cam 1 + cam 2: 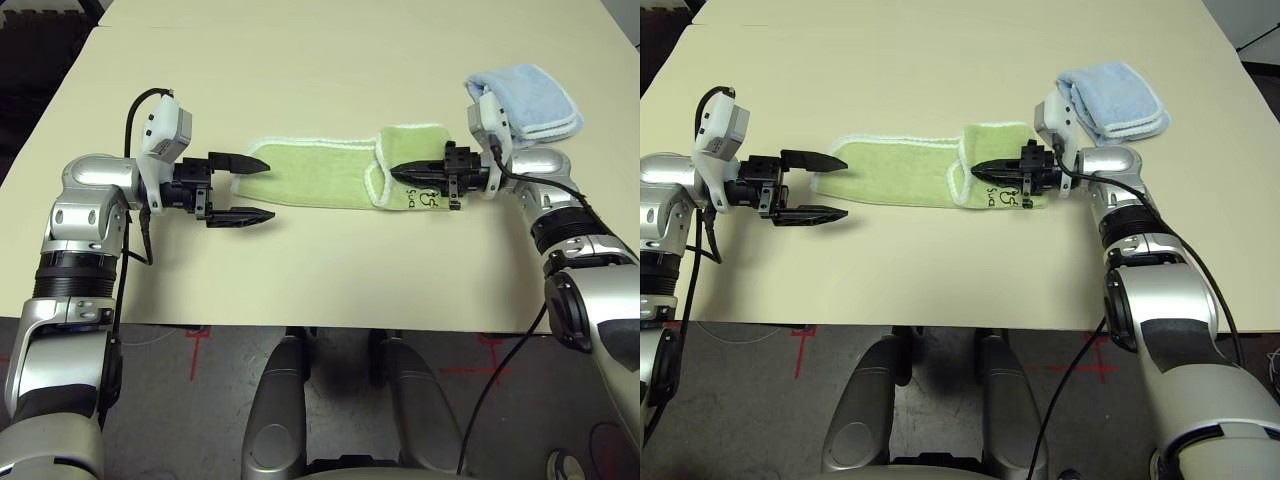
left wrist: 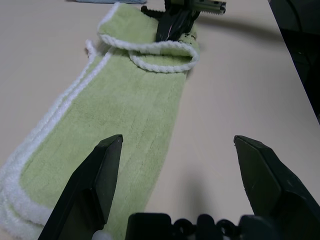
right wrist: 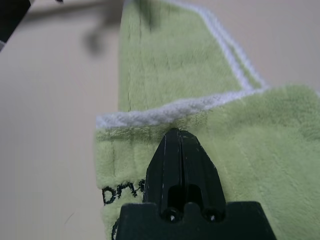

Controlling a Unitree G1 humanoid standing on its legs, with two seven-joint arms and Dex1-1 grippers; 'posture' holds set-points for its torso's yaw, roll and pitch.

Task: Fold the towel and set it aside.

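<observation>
The light green towel point(image 1: 310, 175) lies as a long strip across the middle of the table. Its right end is folded back over itself, and the white edging point(image 1: 376, 185) curls up at the flap. A dark embroidered mark point(image 1: 425, 198) shows near that end. My right gripper point(image 1: 395, 172) is shut. Its tips point(image 3: 175, 134) rest on the folded flap just behind the white edge, with no cloth visible between them. My left gripper point(image 1: 268, 188) stands open at the towel's left end, one finger point(image 2: 92, 185) above the cloth and the other point(image 2: 270, 180) over bare table.
A smaller light blue folded towel point(image 1: 530, 100) sits at the back right, just behind my right wrist. The tan table point(image 1: 330, 270) has bare surface in front of and behind the green strip. Its front edge runs close to my body.
</observation>
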